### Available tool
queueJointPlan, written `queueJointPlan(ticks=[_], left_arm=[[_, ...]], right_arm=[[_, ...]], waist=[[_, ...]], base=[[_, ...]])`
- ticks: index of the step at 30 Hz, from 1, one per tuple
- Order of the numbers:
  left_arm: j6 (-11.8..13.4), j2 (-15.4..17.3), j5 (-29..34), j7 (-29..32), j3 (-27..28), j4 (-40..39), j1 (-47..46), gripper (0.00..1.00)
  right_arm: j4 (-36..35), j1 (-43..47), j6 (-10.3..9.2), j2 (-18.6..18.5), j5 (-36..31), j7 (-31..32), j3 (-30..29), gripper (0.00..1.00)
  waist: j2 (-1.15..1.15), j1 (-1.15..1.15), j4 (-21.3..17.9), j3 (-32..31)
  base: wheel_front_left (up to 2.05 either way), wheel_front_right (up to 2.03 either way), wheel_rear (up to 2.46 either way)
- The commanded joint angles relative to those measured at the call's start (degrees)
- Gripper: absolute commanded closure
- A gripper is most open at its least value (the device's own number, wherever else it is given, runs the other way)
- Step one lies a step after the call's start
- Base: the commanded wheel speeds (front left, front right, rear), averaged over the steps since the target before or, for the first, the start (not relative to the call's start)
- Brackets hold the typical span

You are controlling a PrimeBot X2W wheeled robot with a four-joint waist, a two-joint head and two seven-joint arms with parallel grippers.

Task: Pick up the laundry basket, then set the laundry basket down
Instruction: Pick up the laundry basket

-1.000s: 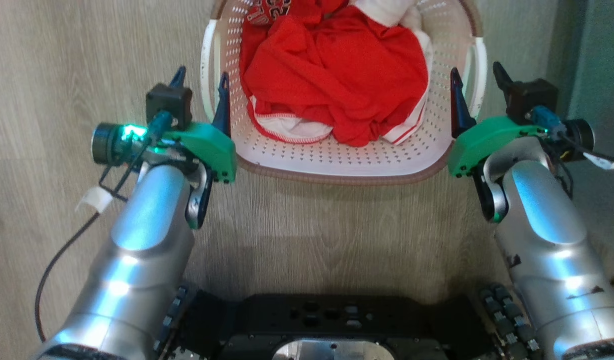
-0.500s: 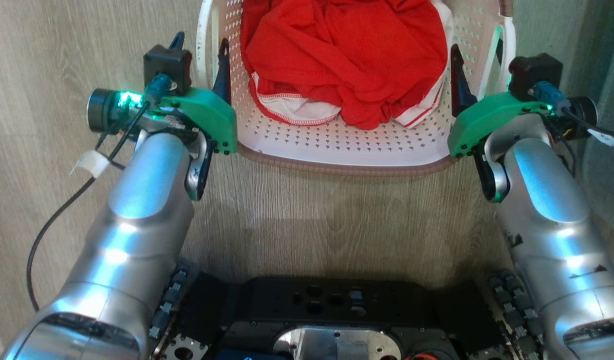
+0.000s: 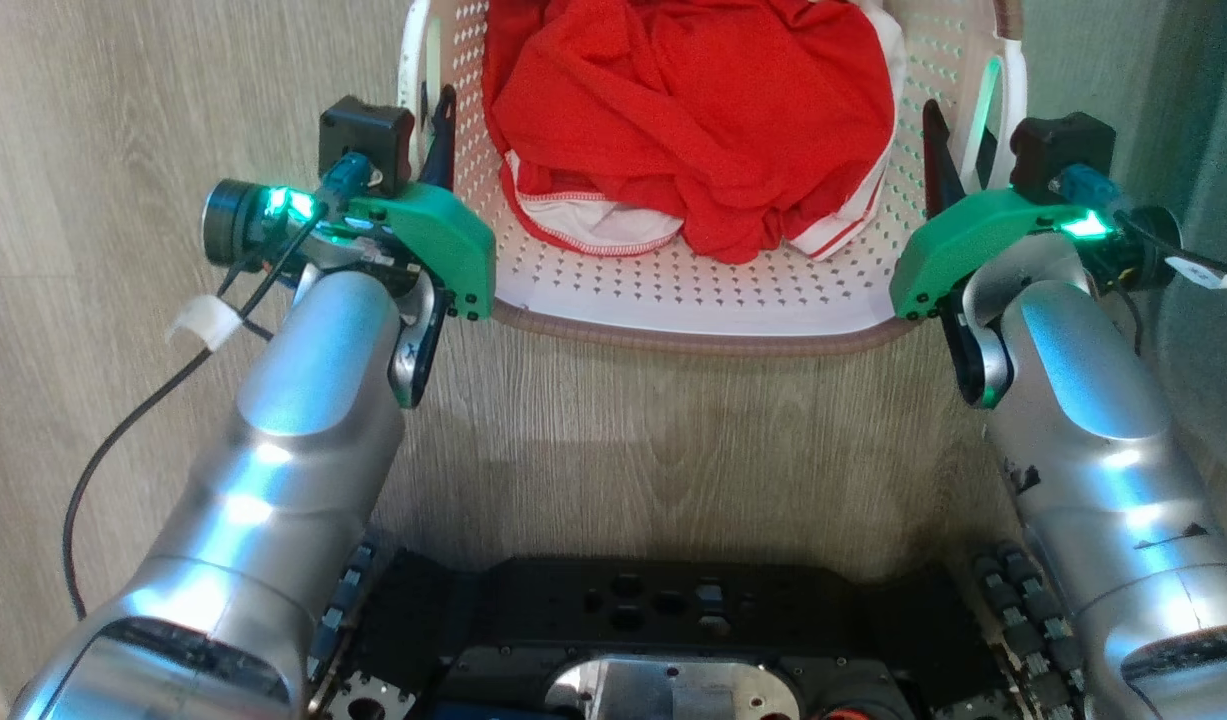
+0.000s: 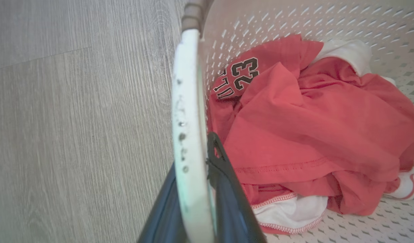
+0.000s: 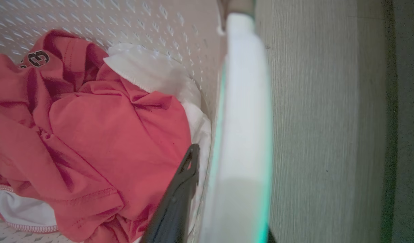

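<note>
Head view: the cream-white perforated plastic laundry basket [image 3: 693, 335] with a brown woven-look rim lies at 12 o'clock from my base, over the pale wood-grain floor [image 3: 673, 450]; I cannot tell whether it rests there. It holds crumpled red and white clothes [image 3: 693, 110]. My left gripper [image 4: 193, 158], at the basket's 9 o'clock side, is clamped on the white left side handle [image 4: 190, 101], one dark finger inside and one outside. My right gripper [image 3: 973, 140], at the 3 o'clock side, straddles the white right side handle [image 5: 244, 101]; whether it has clenched I cannot tell.
</note>
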Motion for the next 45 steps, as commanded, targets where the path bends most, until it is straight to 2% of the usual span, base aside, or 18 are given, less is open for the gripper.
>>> queueJointPlan(ticks=[1,11,25,34,45], left_arm=[[0.3,1.5,-0.2,-0.3,0.5,-0.2,1.2,1.00],[0.3,1.5,-2.3,-0.3,-1.5,0.8,3.7,1.00],[-0.1,1.5,-8.5,-0.3,-5.6,3.9,10.5,1.00],[-1.2,1.5,-13.7,-0.3,-9.0,9.0,14.8,1.00],[-2.7,1.5,-20.5,0.8,-14.7,14.7,20.0,1.00]], right_arm=[[0.1,2.1,-0.09,0.9,0.3,-0.4,1.6,1.00],[3.6,2.5,-0.09,0.9,2.6,-0.4,4.1,1.00],[13.5,4.1,-0.09,0.9,8.3,-0.4,10.8,1.00],[19.2,6.5,-0.09,0.9,16.2,1.2,17.4,1.00],[20.2,11.8,-0.09,0.9,25.2,6.1,25.0,1.00]], waist=[[0.00,0.00,0.0,-0.6],[0.00,0.00,-0.2,-4.7],[0.00,0.00,-0.6,-16.5],[0.00,0.00,-0.6,-25.6],[0.00,0.00,-1.0,-36.8]], base=[[0.00,0.00,0.00],[0.00,0.00,0.00],[0.00,0.00,0.00],[0.00,0.00,0.00],[0.00,0.00,0.00]])
